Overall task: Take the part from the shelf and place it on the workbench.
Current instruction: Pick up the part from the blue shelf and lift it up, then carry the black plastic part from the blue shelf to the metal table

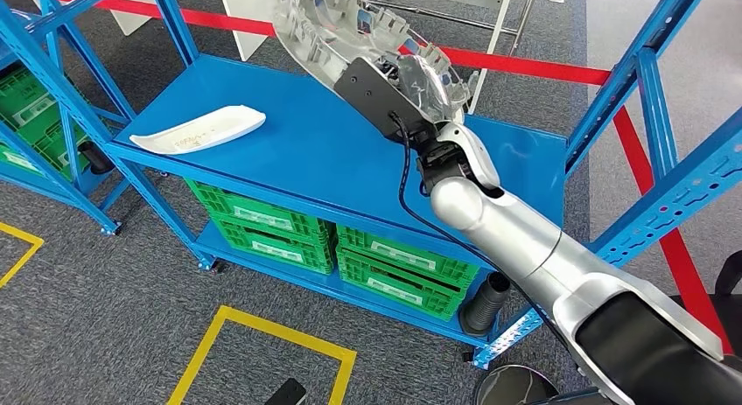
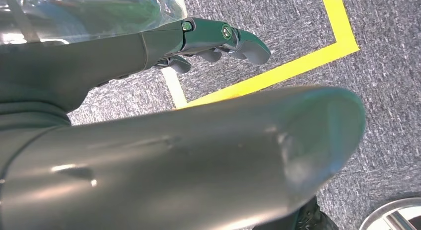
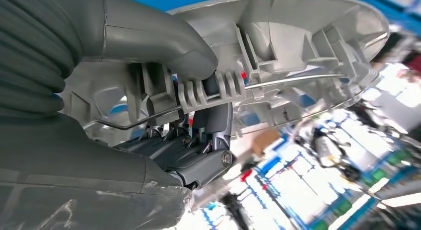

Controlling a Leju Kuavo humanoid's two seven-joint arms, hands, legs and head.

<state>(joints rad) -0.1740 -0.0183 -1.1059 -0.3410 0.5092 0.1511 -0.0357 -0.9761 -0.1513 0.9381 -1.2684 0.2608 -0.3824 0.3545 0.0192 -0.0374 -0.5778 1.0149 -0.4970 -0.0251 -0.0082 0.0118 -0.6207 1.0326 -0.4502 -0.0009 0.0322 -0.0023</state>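
Right hand (image 1: 411,86) gripped the grey ribbed moulded plastic part (image 1: 337,29), lifted clear above the blue metal shelf (image 1: 350,151). Left hand (image 2: 218,38) hung empty, fingers loosely apart. Risk: grip sat on one edge, so a swing could lever it loose.

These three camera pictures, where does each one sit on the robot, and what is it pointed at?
Head view: high on the body, looking down at the blue metal shelf; the silver right arm and right hand lift a silvery ribbed plastic part.
Left wrist view: behind the left hand, facing grey carpet with yellow tape.
Right wrist view: behind the right hand, fingers gripping the part.
Head and right wrist views share that part and hand.
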